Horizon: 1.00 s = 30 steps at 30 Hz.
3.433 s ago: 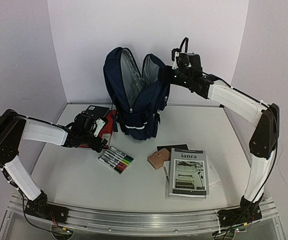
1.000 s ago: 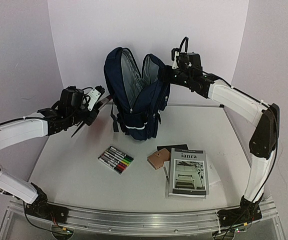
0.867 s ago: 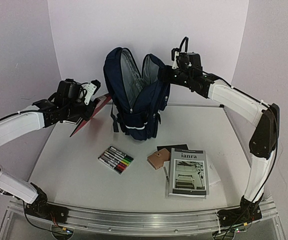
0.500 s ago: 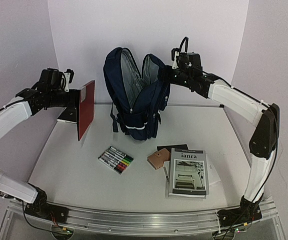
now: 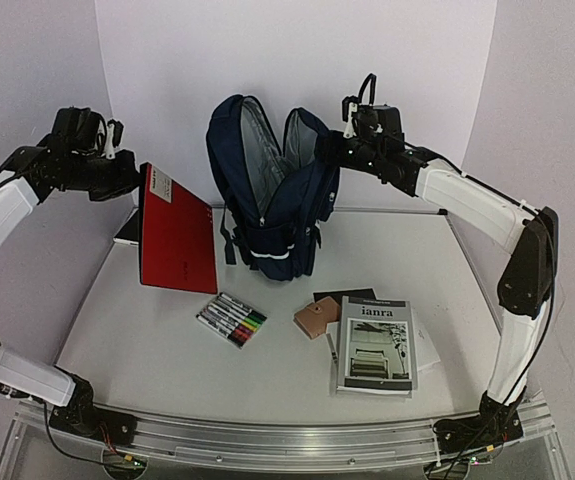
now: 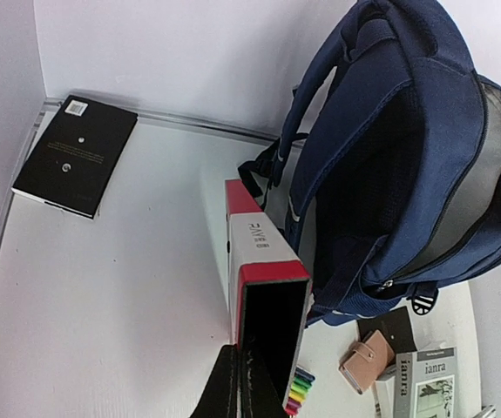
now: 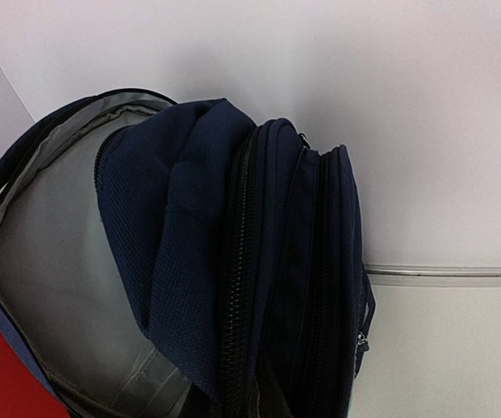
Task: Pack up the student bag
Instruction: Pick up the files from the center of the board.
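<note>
The student bag [image 5: 272, 205] stands upright at the back middle, navy, its main compartment gaping open with grey lining [image 7: 50, 261] showing. My right gripper [image 5: 329, 148] is shut on the top edge of the bag's front section and holds it open. My left gripper [image 5: 130, 180] is raised to the left of the bag, shut on the top edge of a red book [image 5: 175, 240]. The red book [image 6: 263, 279] hangs tilted in the air beside the bag [image 6: 407, 157]. In the left wrist view the black fingertips [image 6: 233, 387] pinch the book's cover.
A pack of coloured markers [image 5: 232, 320], a tan wallet [image 5: 313, 320] on a black card, and a grey "ianra" book [image 5: 375, 343] on white paper lie on the table in front. A black book [image 6: 76, 155] lies at the back left by the wall.
My left arm has lifted the red book off the table and swung it up and left, so its cover now faces outward beside the bag. The right arm has not moved.
</note>
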Each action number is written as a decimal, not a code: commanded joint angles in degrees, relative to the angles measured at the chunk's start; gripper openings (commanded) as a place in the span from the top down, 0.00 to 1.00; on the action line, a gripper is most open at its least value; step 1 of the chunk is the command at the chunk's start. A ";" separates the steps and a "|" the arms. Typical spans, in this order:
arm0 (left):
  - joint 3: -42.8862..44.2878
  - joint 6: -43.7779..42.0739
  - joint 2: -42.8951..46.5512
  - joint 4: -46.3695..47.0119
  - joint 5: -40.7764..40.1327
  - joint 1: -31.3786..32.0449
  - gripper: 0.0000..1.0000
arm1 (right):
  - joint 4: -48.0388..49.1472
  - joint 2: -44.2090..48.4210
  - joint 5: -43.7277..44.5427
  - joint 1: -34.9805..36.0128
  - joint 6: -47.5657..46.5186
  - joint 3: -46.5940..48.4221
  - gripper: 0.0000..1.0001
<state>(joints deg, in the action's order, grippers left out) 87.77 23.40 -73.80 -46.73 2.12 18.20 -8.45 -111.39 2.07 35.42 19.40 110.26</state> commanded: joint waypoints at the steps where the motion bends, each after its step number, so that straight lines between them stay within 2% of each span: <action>1: -2.69 4.79 2.68 2.41 8.37 -4.92 1.00 | -0.34 2.58 -1.13 0.26 0.16 1.20 1.00; 5: -10.91 9.86 3.40 7.97 22.36 -11.73 1.00 | -0.43 2.59 -1.27 0.26 0.38 1.23 1.00; 12: -21.21 12.47 3.38 16.28 28.65 -17.96 1.00 | -0.57 3.19 -0.33 0.26 0.57 -0.03 1.00; 17: -29.20 13.96 2.47 24.92 29.17 -20.50 1.00 | -0.61 4.69 0.32 0.27 -0.04 -1.26 0.78; 20: -31.62 13.87 2.03 27.47 28.83 -20.77 1.00 | -0.61 5.40 -1.20 0.27 -0.89 -0.83 0.56; 23: -33.61 13.50 2.27 31.54 31.83 -20.78 1.00 | -0.60 6.13 -3.99 0.30 -1.77 -0.49 0.39; 26: -34.77 11.38 2.69 33.62 35.69 -20.75 1.00 | -0.61 7.13 -7.05 0.31 -2.82 -0.95 0.27; 30: -35.25 8.57 3.62 34.01 38.90 -20.79 1.00 | -0.55 9.00 -11.94 0.28 -4.21 -2.63 0.16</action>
<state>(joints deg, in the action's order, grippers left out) 52.75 35.87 -72.16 -18.89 35.06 -2.50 -9.90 -106.72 -3.73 35.42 17.33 109.03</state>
